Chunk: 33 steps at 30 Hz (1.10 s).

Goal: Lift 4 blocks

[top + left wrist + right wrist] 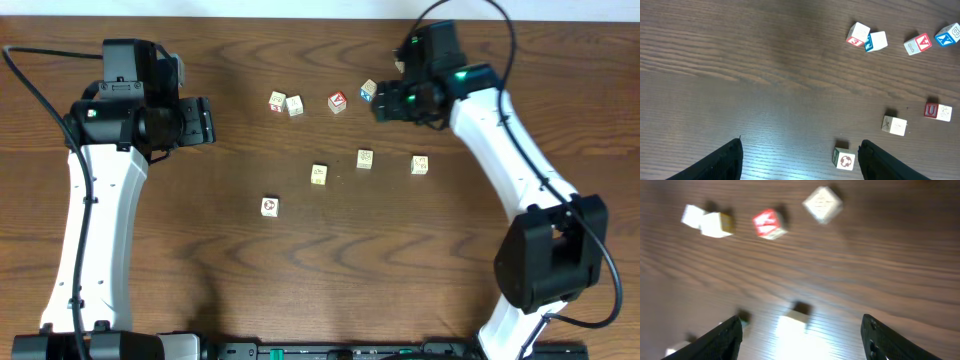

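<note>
Four cream blocks lie spread over the middle of the table: one with a dark ring mark (269,206), then three pale ones (319,174), (365,158), (419,164). My left gripper (208,120) hovers open to their upper left. In the left wrist view the ring block (844,158) sits on the wood just inside the right finger of that gripper (800,162), untouched. My right gripper (383,103) hangs open at the back, beside a blue-faced cube (368,91). The blurred right wrist view shows a cream block (792,322) under glare between that gripper's (800,345) spread fingers, which hold nothing.
A back row holds two cubes side by side (277,100), (294,105) then a red-faced cube (337,102) and the blue-faced one. Both white arms rise from the table's front corners. Bare wood lies left of the ring block.
</note>
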### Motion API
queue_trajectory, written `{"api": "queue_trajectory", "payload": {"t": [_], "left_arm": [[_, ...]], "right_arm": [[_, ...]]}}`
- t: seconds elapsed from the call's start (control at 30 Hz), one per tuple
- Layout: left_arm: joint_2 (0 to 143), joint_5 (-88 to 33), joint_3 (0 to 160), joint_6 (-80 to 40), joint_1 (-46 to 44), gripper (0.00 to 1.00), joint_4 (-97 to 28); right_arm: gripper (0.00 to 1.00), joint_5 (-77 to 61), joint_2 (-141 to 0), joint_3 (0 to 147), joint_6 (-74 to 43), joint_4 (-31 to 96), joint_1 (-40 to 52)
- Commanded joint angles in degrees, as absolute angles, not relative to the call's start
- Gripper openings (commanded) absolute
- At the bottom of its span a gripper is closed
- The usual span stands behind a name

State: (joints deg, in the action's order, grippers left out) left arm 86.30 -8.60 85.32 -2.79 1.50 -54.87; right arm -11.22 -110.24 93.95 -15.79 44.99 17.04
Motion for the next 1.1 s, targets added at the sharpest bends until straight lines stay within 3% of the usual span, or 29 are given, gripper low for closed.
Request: {"api": "queue_trajectory", "payload": {"t": [0.0, 0.33, 0.6, 0.8, 0.9, 1.07], "left_arm": [[86.3, -8.1, 86.1, -2.7, 1.7, 0.74, -54.8], [86.3, -8.1, 86.1, -2.7, 1.7, 0.74, -54.8], [86.3, -8.1, 86.1, -2.7, 1.7, 0.74, -54.8], [86.3, -8.1, 86.1, -2.7, 1.7, 0.74, -54.8], [86.3, -8.1, 86.1, -2.7, 1.7, 0.74, -54.8], [86.3, -8.1, 86.1, -2.7, 1.7, 0.74, -54.8]], "right_arm": [[0.73, -7.9, -111.6, 92.2, -24.3, 44.6, 21.5], [0.76, 3.1, -118.4, 90.5, -36.2, 45.6, 28.6], [0.74, 3.6, -122.6, 90.5, -36.4, 46.9, 28.4], [0.59, 4.3, -123.0, 89.2, -35.5, 45.7, 28.6], [0.42, 6.3, -123.0, 88.6, -35.5, 45.7, 28.5], [0.34, 7.0, -123.0, 88.6, -33.7, 45.9, 27.8]]}}
